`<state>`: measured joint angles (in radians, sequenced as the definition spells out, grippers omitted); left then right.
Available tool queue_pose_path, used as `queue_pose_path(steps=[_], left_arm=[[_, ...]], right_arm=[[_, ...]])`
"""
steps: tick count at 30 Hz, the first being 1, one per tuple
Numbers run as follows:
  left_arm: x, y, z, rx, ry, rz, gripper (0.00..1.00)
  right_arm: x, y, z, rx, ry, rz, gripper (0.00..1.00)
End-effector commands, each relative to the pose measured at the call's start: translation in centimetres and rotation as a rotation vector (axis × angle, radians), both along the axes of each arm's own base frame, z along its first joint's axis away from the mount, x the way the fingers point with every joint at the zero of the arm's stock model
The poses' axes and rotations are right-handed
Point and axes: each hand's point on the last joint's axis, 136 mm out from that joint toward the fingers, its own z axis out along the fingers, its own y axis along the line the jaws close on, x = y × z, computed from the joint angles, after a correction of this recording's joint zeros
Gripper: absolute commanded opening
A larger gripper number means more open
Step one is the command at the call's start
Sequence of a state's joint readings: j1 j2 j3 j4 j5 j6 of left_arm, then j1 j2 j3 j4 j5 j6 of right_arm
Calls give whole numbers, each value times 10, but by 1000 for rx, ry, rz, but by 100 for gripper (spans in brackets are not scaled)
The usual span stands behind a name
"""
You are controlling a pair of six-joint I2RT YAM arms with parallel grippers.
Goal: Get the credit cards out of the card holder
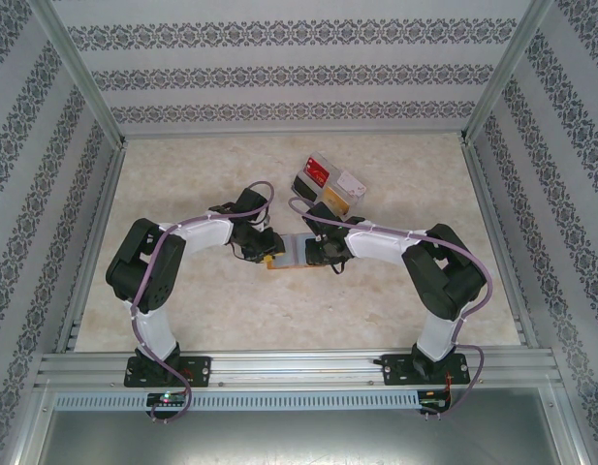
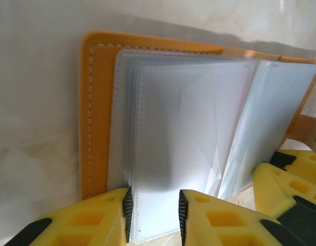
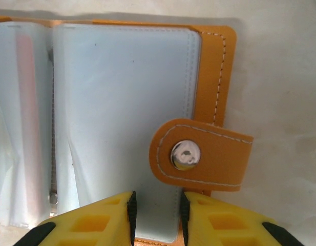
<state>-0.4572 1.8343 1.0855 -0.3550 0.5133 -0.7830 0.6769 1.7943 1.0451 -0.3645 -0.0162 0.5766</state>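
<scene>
The orange-tan card holder [image 1: 287, 255] lies open and flat in the middle of the table, between both grippers. In the left wrist view its orange cover [image 2: 96, 118] carries a stack of frosted clear sleeves [image 2: 188, 133]. My left gripper [image 2: 154, 207] stands over the near edge of the sleeves, jaws apart, nothing pinched. In the right wrist view my right gripper [image 3: 158, 207] is partly closed over the grey-blue pocket [image 3: 122, 102], beside the tab clasp [image 3: 198, 154]. A faint reddish tint shows through a sleeve [image 3: 25, 92] at the left; no credit card shows clearly in the holder.
A clear compartment tray [image 1: 330, 186] stands just behind the holder, with a red card-like piece [image 1: 318, 173] and a pale one in it. Patterned walls and metal rails close the table on three sides. My right gripper's yellow fingers [image 2: 288, 179] crowd the holder's right side.
</scene>
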Motion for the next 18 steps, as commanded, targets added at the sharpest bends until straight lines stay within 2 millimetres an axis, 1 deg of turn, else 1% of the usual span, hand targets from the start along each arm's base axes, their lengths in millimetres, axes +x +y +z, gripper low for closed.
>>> queue_pose_path(steps=[1, 13, 18], left_arm=[[6, -18, 15, -77, -46, -49, 32], [9, -39, 35, -227, -72, -72, 34], [10, -49, 39, -296, -68, -83, 39]], right_arm=[[-4, 3, -6, -8, 25, 15, 32], [-4, 1, -4, -3, 18, 11, 32], [-3, 0, 2, 15, 2, 3, 31]])
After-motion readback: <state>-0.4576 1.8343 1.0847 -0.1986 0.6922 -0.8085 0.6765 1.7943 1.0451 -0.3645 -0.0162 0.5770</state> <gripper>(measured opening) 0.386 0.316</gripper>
